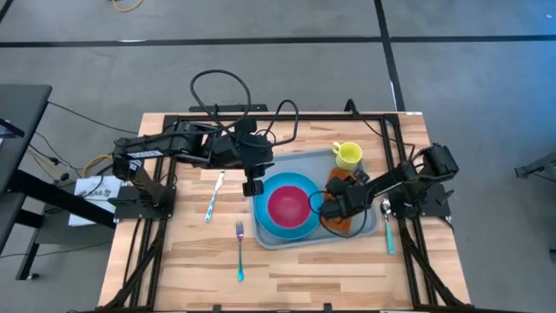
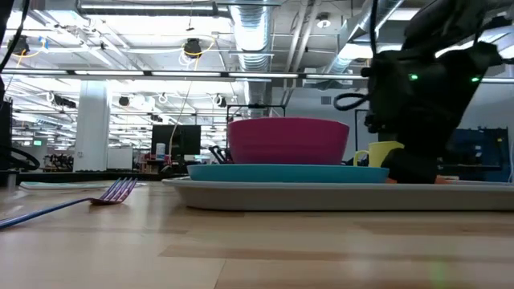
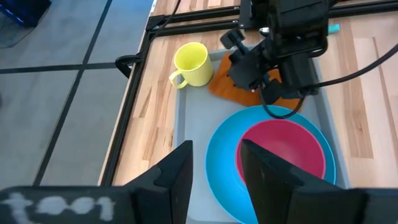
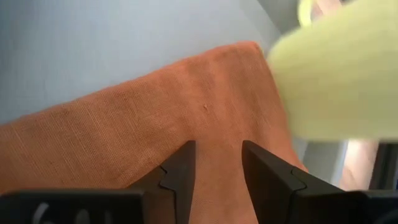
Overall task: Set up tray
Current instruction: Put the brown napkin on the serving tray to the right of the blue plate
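Note:
The pale grey-blue tray point(image 1: 300, 163) point(image 3: 189, 118) lies right of the table's centre. On it rest a round blue plate point(image 1: 265, 198) with a pink bowl point(image 1: 289, 204) point(image 2: 287, 140) on top, a yellow mug point(image 1: 347, 155) point(image 3: 191, 64) in its far right corner, and an orange-brown napkin point(image 1: 340, 228) point(image 4: 124, 130) flat along its right side. My right gripper point(image 1: 333, 209) point(image 4: 217, 149) is open, low over the napkin beside the mug point(image 4: 342, 68). My left gripper point(image 1: 253, 187) point(image 3: 214, 149) is open, above the tray's left edge next to the plate point(image 3: 221, 162). My right gripper points at a slant at the napkin's far end with a finger on either side of a strip of cloth. Whether the fingertips touch the cloth, I cannot tell. The napkin lies flat on the tray.
A knife point(image 1: 214, 196) lies left of the tray and a fork point(image 1: 240, 250) point(image 2: 112, 193) near the front. A spoon point(image 1: 387, 228) lies to the right of the tray, by the right arm's base. Cables loop along the far edge point(image 1: 221, 87).

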